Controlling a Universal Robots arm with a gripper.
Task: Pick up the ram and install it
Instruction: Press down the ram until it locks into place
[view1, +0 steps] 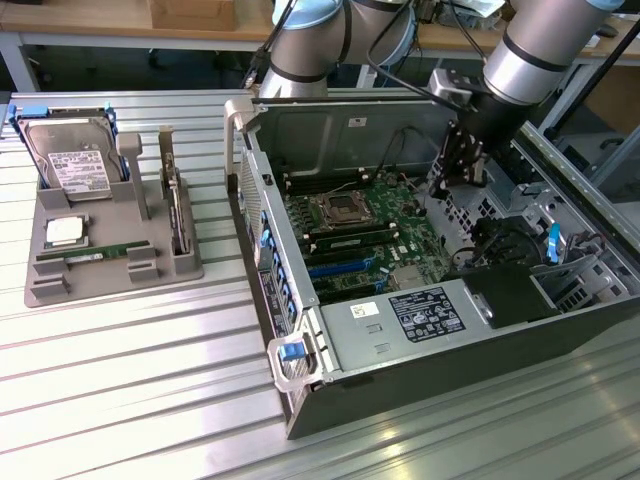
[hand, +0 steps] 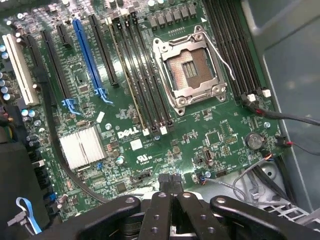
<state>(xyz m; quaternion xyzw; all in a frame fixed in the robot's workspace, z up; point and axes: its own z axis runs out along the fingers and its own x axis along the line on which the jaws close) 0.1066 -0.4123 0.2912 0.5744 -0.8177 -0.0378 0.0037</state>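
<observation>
The ram (view1: 95, 254), a long thin green stick, lies flat in the grey tray (view1: 60, 285) at the exterior view's left. A second green board (view1: 179, 212) stands on edge in the tray's holder. My gripper (view1: 452, 185) hangs inside the open computer case, over the far side of the motherboard (view1: 350, 230) and well away from the tray. In the wrist view the gripper (hand: 170, 181) is shut with its black fingers (hand: 161, 200) pressed together and nothing between them. Below it lie the motherboard (hand: 150, 145), the empty CPU socket (hand: 190, 67) and black memory slots (hand: 150, 85).
A silver hard drive (view1: 68, 165) and a square CPU chip (view1: 64, 232) also sit in the tray. The case holds a power supply (view1: 420, 315), loose cables (hand: 250, 175) and a finned heatsink (hand: 82, 146). Ribbed metal tabletop (view1: 130, 380) surrounds both.
</observation>
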